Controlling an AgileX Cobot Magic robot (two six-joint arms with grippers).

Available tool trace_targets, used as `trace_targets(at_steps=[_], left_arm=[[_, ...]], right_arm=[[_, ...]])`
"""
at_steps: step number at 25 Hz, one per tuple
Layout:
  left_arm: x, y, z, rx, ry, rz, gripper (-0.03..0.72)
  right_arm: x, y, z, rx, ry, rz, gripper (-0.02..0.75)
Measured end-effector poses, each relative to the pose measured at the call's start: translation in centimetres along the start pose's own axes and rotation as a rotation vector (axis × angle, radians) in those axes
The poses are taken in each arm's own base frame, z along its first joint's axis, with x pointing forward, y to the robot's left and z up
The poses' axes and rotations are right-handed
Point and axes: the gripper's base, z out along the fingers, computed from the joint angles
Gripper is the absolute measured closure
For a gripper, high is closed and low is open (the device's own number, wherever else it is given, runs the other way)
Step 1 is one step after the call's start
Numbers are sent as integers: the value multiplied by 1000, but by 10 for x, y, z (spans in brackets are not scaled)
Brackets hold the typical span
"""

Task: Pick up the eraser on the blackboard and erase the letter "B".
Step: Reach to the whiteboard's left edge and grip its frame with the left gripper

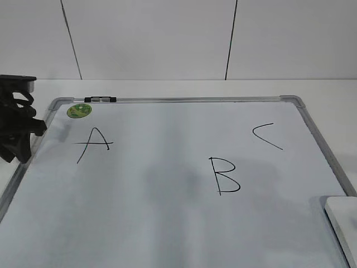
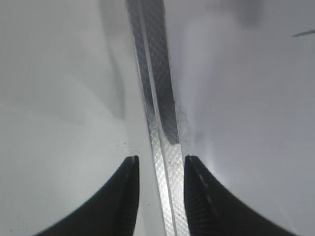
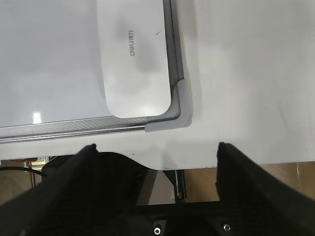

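On the blackboard [image 1: 167,223], three black handwritten letters: "A" [image 1: 93,144] at far left, the letter "B" [image 1: 225,175] nearer and right of centre, "C" [image 1: 268,136] at far right. The eraser [image 3: 134,54] carries small grey print, "deli" legible. The round green sticker's [image 1: 79,110] print is too small to read.

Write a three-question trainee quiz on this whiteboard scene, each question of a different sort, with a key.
1. True or false: the eraser lies in a corner of the blackboard.
2. Which letter is drawn nearest the green sticker? (a) A (b) B (c) C
3. Fill in: the left claw straddles the board's ____.

Key: 1 true. 2 (a), the A. 3 frame edge; the letter "B" is still unerased, and the right claw is open, holding nothing.
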Motion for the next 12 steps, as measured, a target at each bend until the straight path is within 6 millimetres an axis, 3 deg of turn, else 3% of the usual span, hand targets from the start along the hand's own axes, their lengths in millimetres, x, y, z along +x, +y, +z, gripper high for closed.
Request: trace_targets(at_steps=[12], left_arm=[[-3,16,18,5,29,-49,452]], right_arm=[[0,3,0,-30,1,10,166]])
